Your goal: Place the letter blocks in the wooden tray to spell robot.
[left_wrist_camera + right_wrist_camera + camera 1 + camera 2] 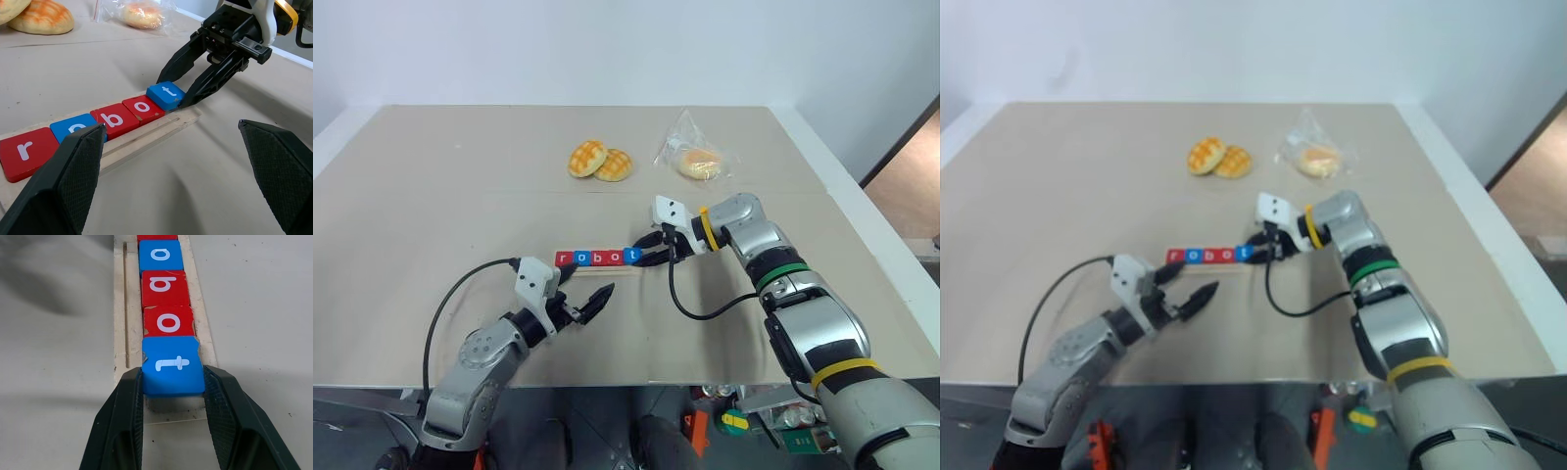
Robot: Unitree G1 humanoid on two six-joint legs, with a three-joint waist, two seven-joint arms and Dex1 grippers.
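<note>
Five letter blocks (597, 258) lie in a row in the wooden tray (146, 141) and read r, o, b, o, t from left to right. The blue t block (172, 364) is at the right end, against the red o (167, 322). My right gripper (173, 373) reaches in from the right, shut on the t block with one finger on each side. In the left eye view, my left gripper (582, 289) hovers just in front of the tray's left half. It is open, with nothing between its fingers.
Two golden buns (600, 162) lie at the back middle of the table, and a bagged bun (698, 162) is to their right. A black cable (705, 308) loops under my right wrist. The table's front edge (636, 382) is close behind my left arm.
</note>
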